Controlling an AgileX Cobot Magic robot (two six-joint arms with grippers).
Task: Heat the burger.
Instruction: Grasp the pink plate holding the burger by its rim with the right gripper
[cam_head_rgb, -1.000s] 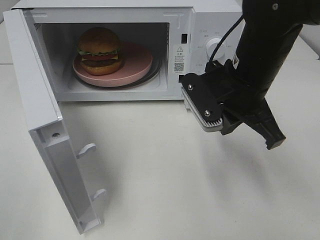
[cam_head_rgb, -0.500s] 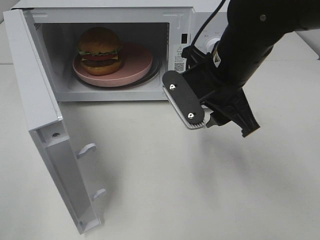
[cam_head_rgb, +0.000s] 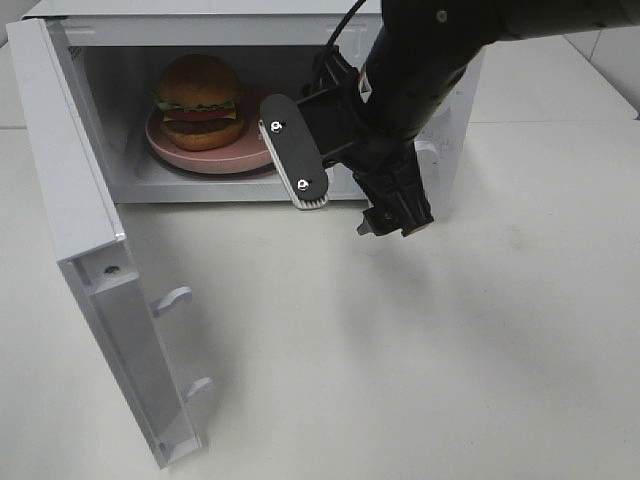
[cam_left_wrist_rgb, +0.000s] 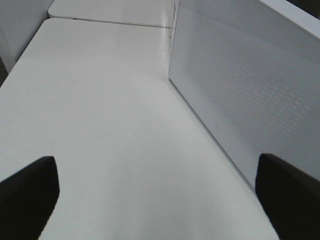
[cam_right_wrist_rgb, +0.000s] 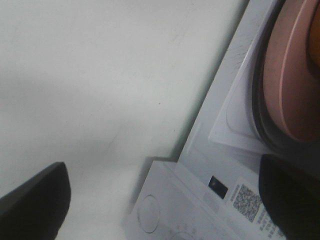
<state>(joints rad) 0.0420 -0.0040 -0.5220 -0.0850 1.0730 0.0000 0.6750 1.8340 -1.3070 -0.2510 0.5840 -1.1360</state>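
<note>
The burger (cam_head_rgb: 199, 100) is seen in the upper left of the overhead view, upright on the left part of a pink plate (cam_head_rgb: 265, 142) inside the microwave (cam_head_rgb: 200, 28), and is judged still to be taken out. The door (cam_head_rgb: 75, 200) is swung wide open along the left edge of the frame, its two latch hooks (cam_head_rgb: 172, 298) pointing to the right. The right fingers (cam_head_rgb: 296, 160) are held just in front of the right end of the opening, at upper centre, spread wide with nothing between them; neither burger nor plate is touched. The left fingers (cam_left_wrist_rgb: 27, 195) are not shown from overhead; in their own camera they are spread just as wide and empty, above bare table, with a white perforated panel (cam_left_wrist_rgb: 240, 90) beside them that is taken to be the door's outer face. The step in hand is judged to be the taking out of the burger. For that to be done well, the right arm should be guided into the opening so that it is not caught. Afterwards the door is best pushed on its outer face near the free edge, steadily, until the hooks are seated and without the microwave being shoved across the table.
</note>
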